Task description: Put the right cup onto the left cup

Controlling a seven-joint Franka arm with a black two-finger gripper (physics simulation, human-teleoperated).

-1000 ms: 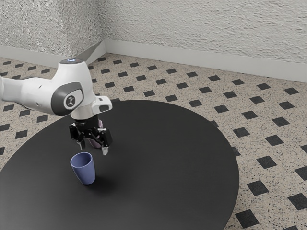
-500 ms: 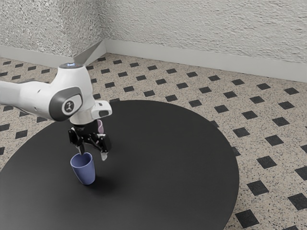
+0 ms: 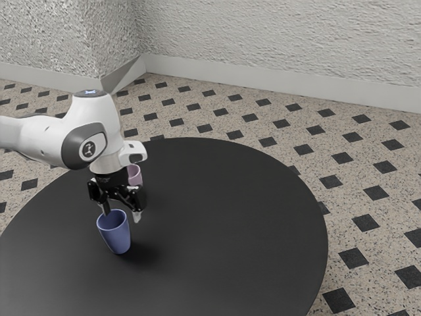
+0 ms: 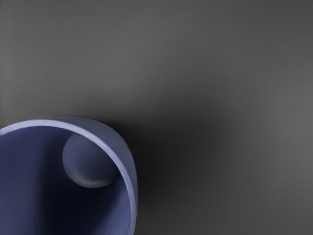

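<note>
Tool (image 3: 121, 212), spread open and empty, has moved away from pink cup (image 3: 135, 176) and lower, toward blue cup (image 3: 116, 236); I judge I am aligning for the grasp.

Setting: indoor room, possibly domestic; exact type could not be determined. Observed rough-textured pale walls (image 3: 263, 33), a plain light baseboard (image 3: 263, 79), speckled floor (image 3: 230, 108) with dark diamond insets (image 3: 353, 257), and a round black table (image 3: 230, 230).
</note>
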